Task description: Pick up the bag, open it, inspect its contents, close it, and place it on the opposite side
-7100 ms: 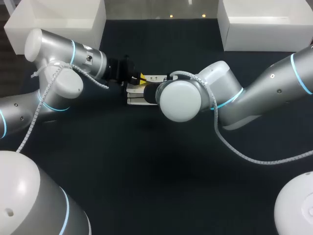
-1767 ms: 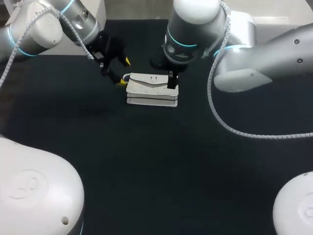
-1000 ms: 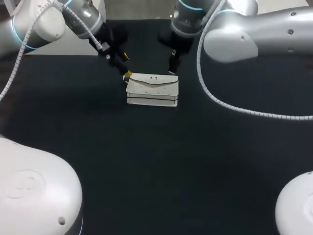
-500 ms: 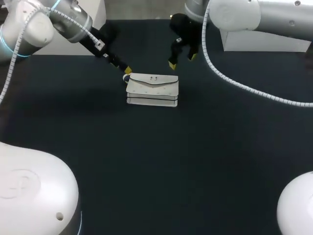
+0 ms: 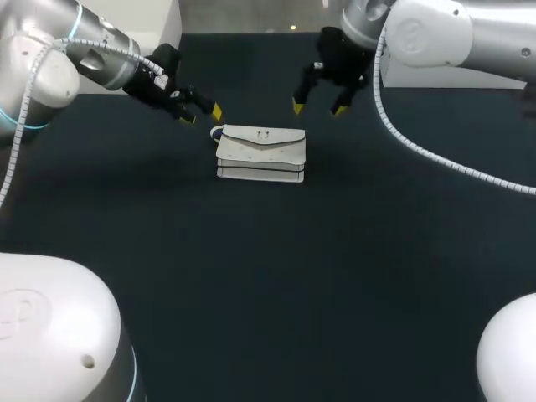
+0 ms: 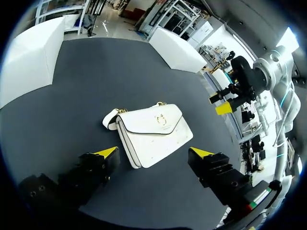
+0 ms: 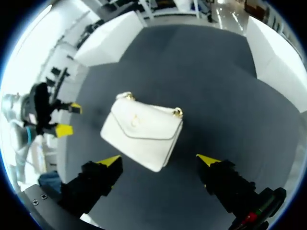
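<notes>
A white handbag [image 5: 260, 152] with a closed flap and a gold clasp lies flat on the dark table, a short strap loop at its left end. My left gripper [image 5: 202, 114] hangs open just left of and behind the bag, touching nothing. Behind the bag's right end, my right gripper [image 5: 317, 107] is also open and empty. In the left wrist view the bag [image 6: 152, 133] lies ahead of my left gripper [image 6: 154, 152], and beyond it shows my right gripper [image 6: 221, 101]. From the right wrist the bag [image 7: 141, 132] is ahead of my right gripper [image 7: 158, 160].
Two white boxes stand at the table's far corners, one at the left [image 6: 29, 57] and one at the right [image 6: 177, 48]. Dark table surface [image 5: 276, 276] stretches in front of the bag.
Both grippers have drawn back from the bag: the left one rose and moved away to the left, the right one rose and moved back to the right. The bag has not moved.
</notes>
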Available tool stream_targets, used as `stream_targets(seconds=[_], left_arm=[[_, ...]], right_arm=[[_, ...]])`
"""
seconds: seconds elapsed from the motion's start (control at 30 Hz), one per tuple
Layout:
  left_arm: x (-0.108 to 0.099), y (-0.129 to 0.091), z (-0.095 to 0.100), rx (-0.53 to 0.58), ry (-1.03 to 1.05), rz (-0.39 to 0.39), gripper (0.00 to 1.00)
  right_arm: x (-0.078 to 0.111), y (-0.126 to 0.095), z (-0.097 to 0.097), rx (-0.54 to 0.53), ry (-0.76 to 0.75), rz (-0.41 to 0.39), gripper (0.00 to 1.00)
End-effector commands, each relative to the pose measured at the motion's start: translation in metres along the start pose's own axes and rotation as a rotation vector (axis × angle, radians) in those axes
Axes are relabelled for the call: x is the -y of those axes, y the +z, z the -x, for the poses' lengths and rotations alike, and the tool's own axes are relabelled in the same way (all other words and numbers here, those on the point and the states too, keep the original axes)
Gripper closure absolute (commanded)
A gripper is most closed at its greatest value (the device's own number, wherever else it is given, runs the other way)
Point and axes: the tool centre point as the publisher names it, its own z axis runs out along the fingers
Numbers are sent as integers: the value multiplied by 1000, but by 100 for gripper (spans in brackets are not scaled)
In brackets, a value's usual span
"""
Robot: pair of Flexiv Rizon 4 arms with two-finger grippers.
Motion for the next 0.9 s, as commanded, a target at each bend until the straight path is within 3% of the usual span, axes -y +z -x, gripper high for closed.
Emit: stream_targets(seconds=[0.03,0.13,0.4,0.57,0.9], left_arm=[[-4,0,-1,1,3,-33,0],[-3,8,1,-53,-75,-9,0],[12,12,19,-276,-374,123,0],[14,18,27,-330,-467,181,0],[-1,40,28,-381,-585,283,0]], right_arm=[[3,0,0,1,-2,12,0],[3,0,0,1,-2,12,0],[-1,18,5,-235,127,-56,0],[0,32,6,-306,215,-73,0],[5,56,0,-388,373,49,0]])
